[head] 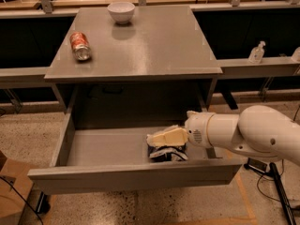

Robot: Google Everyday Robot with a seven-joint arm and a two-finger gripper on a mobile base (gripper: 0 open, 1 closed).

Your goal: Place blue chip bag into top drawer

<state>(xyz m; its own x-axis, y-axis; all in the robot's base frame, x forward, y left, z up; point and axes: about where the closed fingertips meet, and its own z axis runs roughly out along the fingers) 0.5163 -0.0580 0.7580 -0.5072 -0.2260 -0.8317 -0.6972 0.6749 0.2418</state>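
The blue chip bag (167,153) is low inside the open top drawer (136,176), right of centre, at or just above the grey floor near the front panel. My gripper (158,140) reaches in from the right, directly over the bag and touching its top. The white arm (248,134) crosses over the drawer's right side. Part of the bag is hidden by the gripper and by the front panel.
The grey table (154,46) above the drawer carries a red soda can (80,46) lying at the left and a white bowl (121,11) at the back. A cardboard box (11,191) sits on the floor at the lower left, and cables and a stand at the lower right.
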